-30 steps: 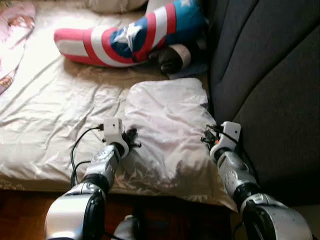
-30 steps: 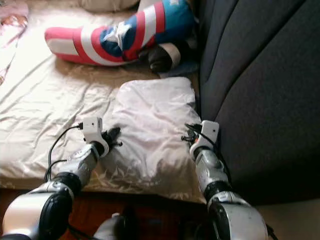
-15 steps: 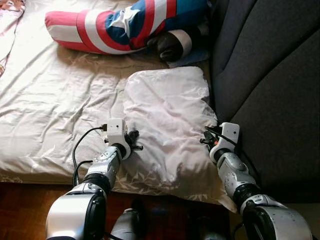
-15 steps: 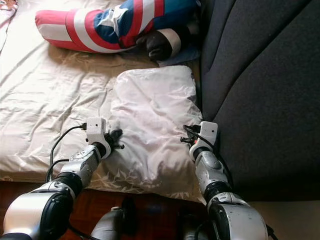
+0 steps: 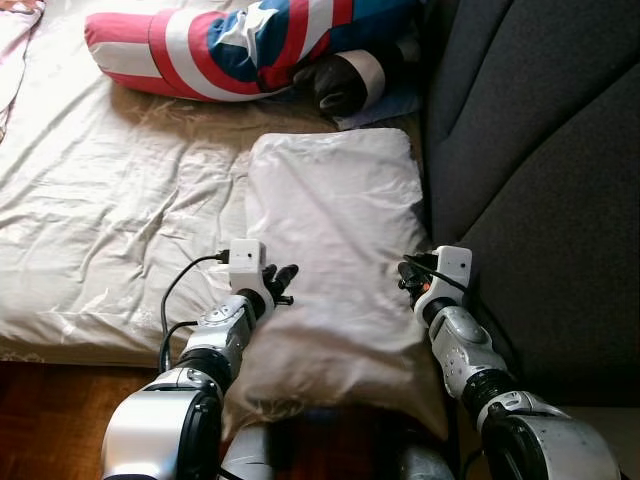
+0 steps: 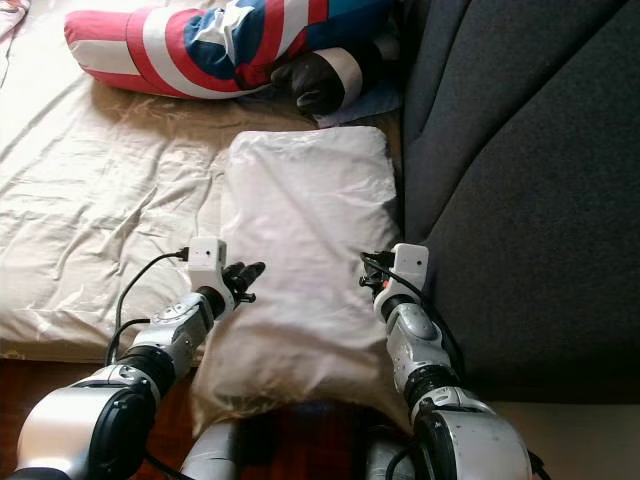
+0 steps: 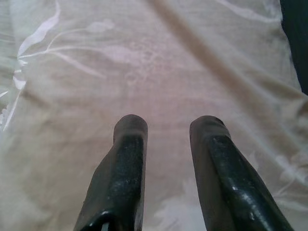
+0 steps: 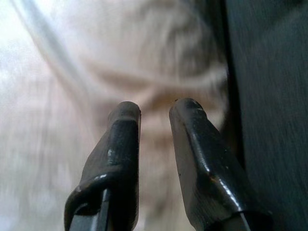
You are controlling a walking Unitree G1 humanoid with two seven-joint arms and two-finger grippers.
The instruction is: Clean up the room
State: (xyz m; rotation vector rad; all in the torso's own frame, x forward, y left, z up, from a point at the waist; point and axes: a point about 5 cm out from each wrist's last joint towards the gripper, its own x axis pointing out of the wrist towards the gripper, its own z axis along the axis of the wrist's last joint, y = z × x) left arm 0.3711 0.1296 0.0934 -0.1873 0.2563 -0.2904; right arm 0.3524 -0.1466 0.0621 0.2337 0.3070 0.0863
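A pale satin pillow (image 5: pixel 335 250) lies lengthwise on the bed, its near end hanging past the mattress edge over my legs. My left gripper (image 5: pixel 283 278) is over the pillow's left side, fingers open, with the fabric just beyond the fingertips (image 7: pixel 130 126). My right gripper (image 5: pixel 408 275) is at the pillow's right side, beside the dark grey upholstered wall (image 5: pixel 540 150). Its fingers (image 8: pixel 126 113) stand a little apart with nothing between them. The pillow lies under and between the two grippers.
A long red, white and blue star-patterned cushion (image 5: pixel 230 50) lies at the far end of the bed, with a dark rolled item (image 5: pixel 345 85) next to it. The cream sheet (image 5: pixel 100 220) is wrinkled. Wooden floor (image 5: pixel 50 420) shows below the mattress edge.
The pillow's near end has spread toward me and now hangs over the bed's edge. My left gripper has moved right over the pillow's side. The view has tilted slightly.
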